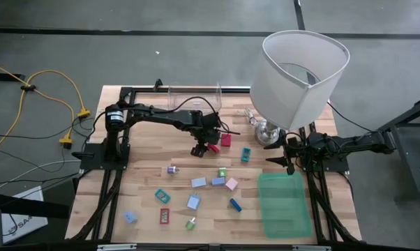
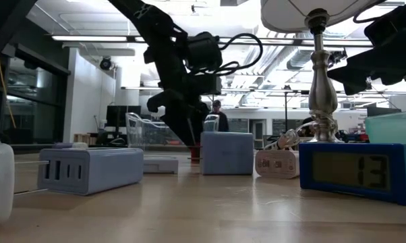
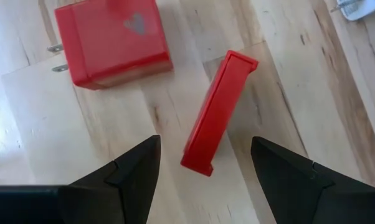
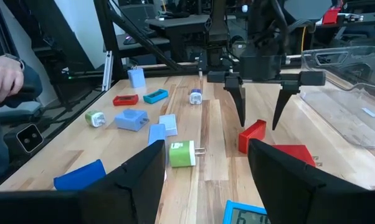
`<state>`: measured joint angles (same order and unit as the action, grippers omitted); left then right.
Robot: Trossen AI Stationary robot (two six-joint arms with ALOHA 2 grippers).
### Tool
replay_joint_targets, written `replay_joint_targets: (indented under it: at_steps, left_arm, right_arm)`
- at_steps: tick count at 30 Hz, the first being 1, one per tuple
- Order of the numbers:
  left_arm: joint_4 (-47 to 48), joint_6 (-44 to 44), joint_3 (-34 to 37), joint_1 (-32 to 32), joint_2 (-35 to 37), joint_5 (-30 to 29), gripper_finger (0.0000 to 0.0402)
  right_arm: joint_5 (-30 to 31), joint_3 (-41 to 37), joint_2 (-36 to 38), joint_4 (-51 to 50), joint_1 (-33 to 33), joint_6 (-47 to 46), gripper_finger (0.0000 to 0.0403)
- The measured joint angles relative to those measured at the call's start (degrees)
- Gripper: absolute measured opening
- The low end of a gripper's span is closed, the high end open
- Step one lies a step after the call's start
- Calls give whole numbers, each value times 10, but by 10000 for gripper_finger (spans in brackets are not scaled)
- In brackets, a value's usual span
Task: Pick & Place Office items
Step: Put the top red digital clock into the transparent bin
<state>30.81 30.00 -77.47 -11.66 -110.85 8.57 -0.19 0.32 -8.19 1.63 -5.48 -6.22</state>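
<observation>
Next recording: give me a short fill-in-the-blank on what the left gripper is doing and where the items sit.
1. The left gripper hovers with open fingers over a slim ____ piece.
2. Next to that piece lies a red plug-in block with a ____ shape on its top.
3. The green bin on the table stands below the ____ gripper.

Missing words: red; heart; right

- The pale wooden plank bench [image 1: 147,202] shows light grain with darker streaks.
- The flat red plastic bar [image 3: 217,112] and the red plastic plug block [image 3: 109,38] with a faint grey heart mark are bright red.
- The translucent green plastic bin [image 1: 285,206] is mint green.
- The white fabric lampshade [image 1: 301,73] is plain white.
- The black left hand [image 3: 203,171] has dark fingers.
- The blue-framed digital clock [image 2: 355,172] has a grey display.
</observation>
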Motion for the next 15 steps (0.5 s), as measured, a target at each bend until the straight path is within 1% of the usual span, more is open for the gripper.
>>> replay_joint_targets:
  at_steps: [6, 12, 15]
  left_arm:
    - [0, 0, 0, 2, 0, -10, 244]
    - [2, -13, 0, 6, -12, -10, 244]
    - [0, -14, 0, 5, -18, 0, 244]
  right_arm:
    - [0, 0, 0, 0, 0, 0, 215]
    - [0, 0, 0, 0, 0, 0, 215]
    - [0, 0, 0, 0, 0, 0, 215]
